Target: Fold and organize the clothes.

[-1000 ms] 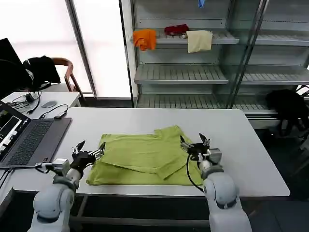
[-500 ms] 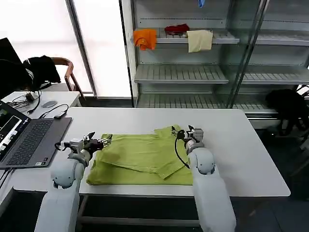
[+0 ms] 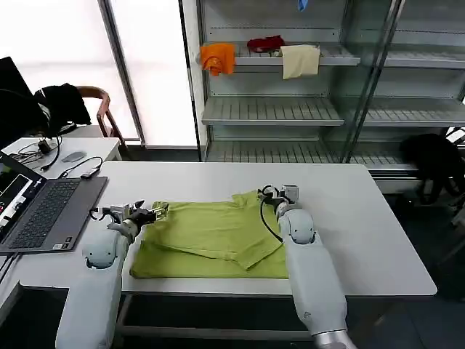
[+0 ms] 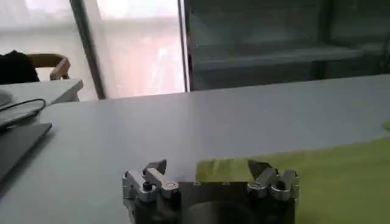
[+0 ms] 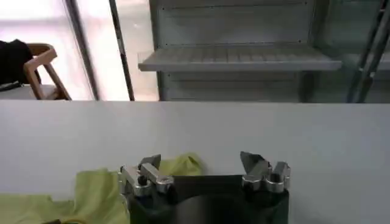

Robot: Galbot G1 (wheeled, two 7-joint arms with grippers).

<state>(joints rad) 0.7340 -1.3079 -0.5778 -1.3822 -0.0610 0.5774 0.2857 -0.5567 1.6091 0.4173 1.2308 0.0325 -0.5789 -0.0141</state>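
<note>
Lying flat at lower centre of the head view, the lime T-shirt is partly folded on the white table. Left pincer sits spread at its left corner, right pincer spread wide at the top right corner; both have reached further up-frame than before. Behind: laptop left, metal shelves with cloths.

I see my right gripper with its fingers spread wide over the white table. The yellow-green T-shirt lies bunched on the table, right beside one finger.
</note>
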